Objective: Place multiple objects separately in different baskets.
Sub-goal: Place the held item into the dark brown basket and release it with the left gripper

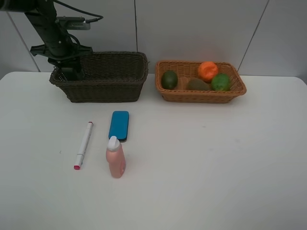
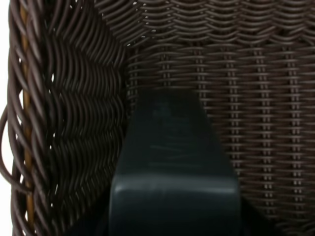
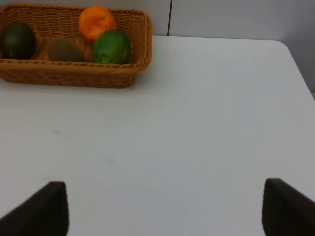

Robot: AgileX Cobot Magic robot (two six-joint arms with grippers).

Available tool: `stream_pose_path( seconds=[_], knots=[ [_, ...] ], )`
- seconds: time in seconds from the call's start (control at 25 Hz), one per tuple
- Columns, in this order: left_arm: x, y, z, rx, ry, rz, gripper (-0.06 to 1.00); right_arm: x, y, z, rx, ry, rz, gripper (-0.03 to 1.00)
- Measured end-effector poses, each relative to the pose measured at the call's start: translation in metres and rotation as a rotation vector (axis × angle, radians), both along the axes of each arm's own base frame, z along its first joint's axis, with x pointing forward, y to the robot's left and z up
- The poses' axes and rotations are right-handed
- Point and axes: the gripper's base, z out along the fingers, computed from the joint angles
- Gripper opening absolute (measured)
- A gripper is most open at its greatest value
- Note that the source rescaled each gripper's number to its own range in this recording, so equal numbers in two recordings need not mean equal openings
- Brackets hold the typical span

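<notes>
A white table [image 1: 216, 167] holds 2 baskets along its back edge. The dark basket [image 1: 110, 79] sits near the back left corner. The light basket [image 1: 201, 96] sits beside it, a bit right of the middle, with a small gap between them. The left arm [image 1: 55, 33] reaches down into the left end of the dark basket, and the left gripper [image 1: 69, 73] is low inside it. A dark box is in there too, close to a corner of the basket. The left gripper is holding the box. The light basket has 4 fruits in it: a dark green fruit [image 1: 169, 79] at its left end, an orange [image 1: 207, 71] at the back, a brown kiwi [image 1: 197, 85] in the middle, and a bright green fruit [image 1: 220, 82] at its right end, next to the orange. 3 things are on the left half of the table, about halfway to the front edge. The white marker [image 1: 84, 144] lies flat with its red tip toward the front edge. The blue eraser [image 1: 119, 125] lies just right of it, not touching. The pink bottle [image 1: 115, 158] stands upright with a white cap, just in front of the eraser. The right gripper [image 3: 165, 209] hangs over the right side of the table, well away from the light basket. Its jaws stand far apart with nothing between them.
</notes>
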Motion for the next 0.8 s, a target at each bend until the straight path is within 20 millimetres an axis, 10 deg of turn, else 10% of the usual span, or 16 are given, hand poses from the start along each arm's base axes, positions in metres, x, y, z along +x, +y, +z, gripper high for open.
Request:
stream_pose_path(
  seconds=[0.2, 0.4, 0.8],
  knots=[
    [0.0006, -0.0003, 0.0003, 0.0, -0.007, -0.008, 0.39, 0.0, 0.0, 0.0, 0.0, 0.0, 0.0, 1.0],
    [0.0021, -0.0009, 0.0028, -0.019, -0.02, 0.017, 0.94, 0.0, 0.0, 0.0, 0.0, 0.0, 0.0, 1.0],
    [0.0019, -0.0016, 0.0028, -0.03, -0.017, 0.022, 1.0, 0.0, 0.0, 0.0, 0.0, 0.0, 0.0, 1.0]
  ],
)
